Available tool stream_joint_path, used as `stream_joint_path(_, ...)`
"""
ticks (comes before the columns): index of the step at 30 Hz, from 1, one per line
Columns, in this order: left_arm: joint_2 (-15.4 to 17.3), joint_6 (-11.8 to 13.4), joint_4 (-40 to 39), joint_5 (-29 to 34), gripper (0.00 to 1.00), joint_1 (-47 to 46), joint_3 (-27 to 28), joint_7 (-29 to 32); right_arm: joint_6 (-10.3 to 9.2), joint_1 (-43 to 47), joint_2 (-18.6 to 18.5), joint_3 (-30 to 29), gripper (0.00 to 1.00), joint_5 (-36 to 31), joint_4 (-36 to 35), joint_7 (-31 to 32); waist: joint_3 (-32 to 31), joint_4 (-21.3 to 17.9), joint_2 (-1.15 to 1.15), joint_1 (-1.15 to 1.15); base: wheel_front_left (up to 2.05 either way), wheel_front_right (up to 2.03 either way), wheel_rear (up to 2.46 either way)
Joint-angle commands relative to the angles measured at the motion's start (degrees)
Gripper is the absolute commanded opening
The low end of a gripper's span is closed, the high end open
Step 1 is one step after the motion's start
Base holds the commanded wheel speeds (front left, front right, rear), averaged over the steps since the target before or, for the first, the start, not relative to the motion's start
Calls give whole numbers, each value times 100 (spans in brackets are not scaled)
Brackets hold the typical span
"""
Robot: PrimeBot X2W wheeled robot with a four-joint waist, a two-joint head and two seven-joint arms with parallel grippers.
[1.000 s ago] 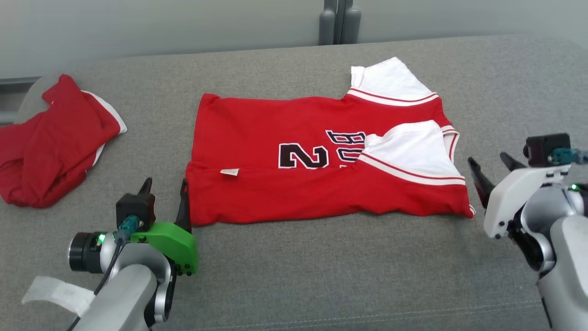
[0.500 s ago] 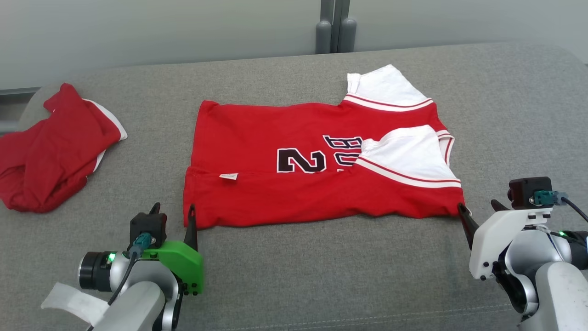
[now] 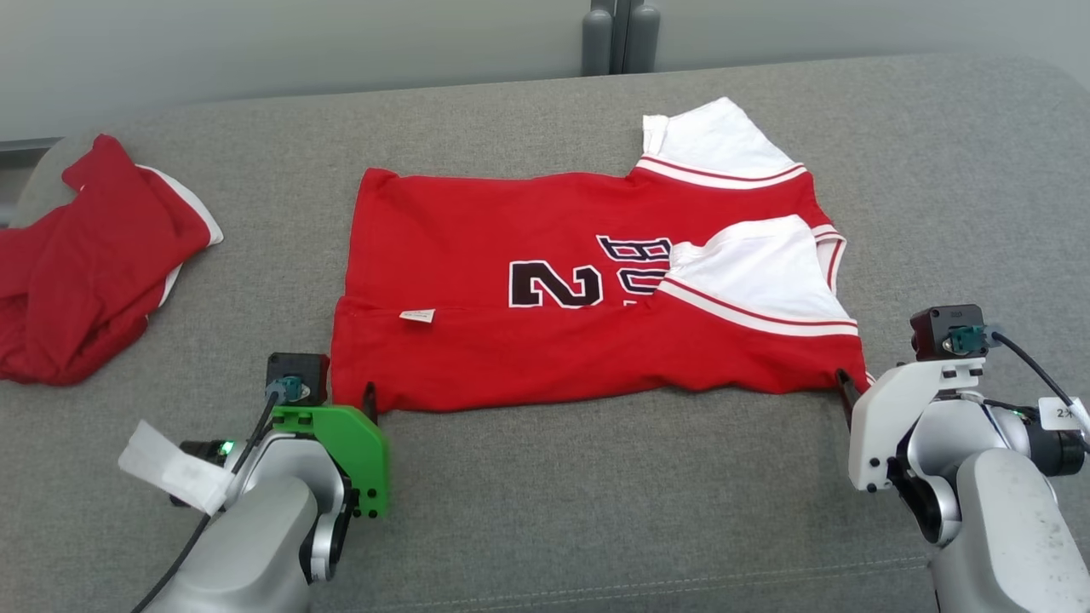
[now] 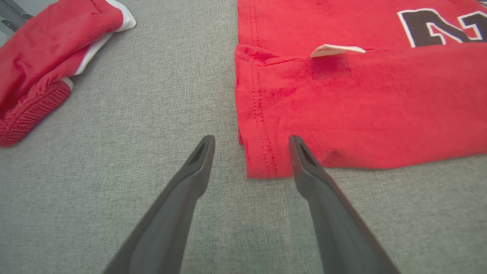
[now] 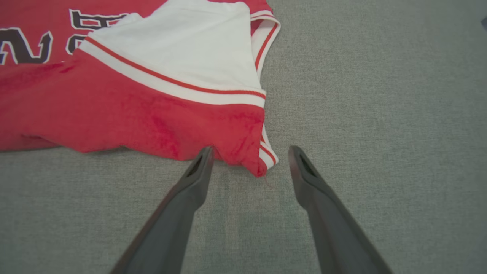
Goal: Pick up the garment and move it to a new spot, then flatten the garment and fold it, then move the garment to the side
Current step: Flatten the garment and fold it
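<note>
The garment [image 3: 553, 366] is a red jersey with white sleeves and a black "2", lying flat on the grey cushion with its near long edge folded over. My left gripper [image 3: 336, 396] is open at its near-left corner. In the left wrist view the gripper [image 4: 252, 139] straddles that hemmed corner of the jersey [image 4: 361, 106], with the right finger over the cloth. My right gripper [image 3: 860, 383] is open at the near-right corner. In the right wrist view the striped corner tip of the jersey [image 5: 133, 114] lies between the tips of the open gripper [image 5: 250, 149].
A second red garment [image 3: 94, 264] lies crumpled at the far left of the cushion, also seen as a red heap [image 4: 45, 57] in the left wrist view. The grey cushion [image 3: 596, 511] extends toward me. A grey wall and two posts [image 3: 620, 34] stand behind.
Both grippers have drawn back toward me and lowered to the jersey's near corners, the right one coming in from beside the right edge. Both stay open. The jersey has not moved.
</note>
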Motion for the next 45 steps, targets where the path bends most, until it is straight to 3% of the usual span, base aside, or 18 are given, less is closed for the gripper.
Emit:
stream_joint_path(1, -25, -43, 85, -15, 100, -127, -28, 70, -4, -99, -13, -26, 100, -65, 95, -3, 30, -7, 0, 0, 0, 0, 0)
stream_joint_path(12, -263, -338, 688, -181, 100, -416, -11, 180, -4, -544, 5, 144, 100, -148, 869, -174, 247, 13, 0, 0, 0, 0, 0)
stream_joint_path(13, -289, -367, 739, -195, 100, -440, -5, 167, -4, -570, 5, 145, 95, -168, 914, -186, 265, 18, 0, 0, 0, 0, 0)
stream_joint_path(14, -308, -403, 784, -220, 98, -458, 7, 157, -4, -595, 4, 137, 75, -173, 966, -183, 277, 24, 0, 0, 0, 0, 0)
stream_joint_path(15, -308, -403, 784, -220, 98, -458, 7, 157, -4, -595, 4, 137, 75, -173, 966, -183, 277, 24, 0, 0, 0, 0, 0)
stream_joint_path(16, -323, -441, 818, -239, 44, -472, 18, 136, -4, -621, 5, 134, 43, -184, 1008, -169, 289, 28, 0, 0, 0, 0, 0)
stream_joint_path(17, -333, -463, 855, -259, 21, -487, 24, 121, -4, -643, 7, 142, 25, -196, 1043, -169, 297, 32, 0, 0, 0, 0, 0)
stream_joint_path(18, -343, -512, 886, -279, 0, -490, 36, 109, -4, -644, 8, 146, 1, -201, 1074, -171, 295, 36, 0, 0, 0, 0, 0)
stream_joint_path(26, -397, -761, 861, -635, 0, -175, 248, -23, -4, -415, -117, 108, 0, -75, 989, -203, 102, 66, 0, 0, 0, 0, 0)
stream_joint_path(32, -229, -827, 582, -894, 0, 329, 415, -139, -7, -68, -320, 44, 0, 86, 647, -52, -119, 69, 0, 0, 0, 0, 0)
stream_joint_path(41, 34, -608, -85, -1046, 0, 1084, 423, -87, -9, 818, -580, 58, 0, 480, -419, 644, -458, 51, 0, 0, 0, 0, 0)
stream_joint_path(45, 156, -449, -495, -1081, 0, 1414, 419, -60, -8, 1139, -511, 123, 0, 627, -870, 876, -550, -34, 0, 0, 0, 0, 0)
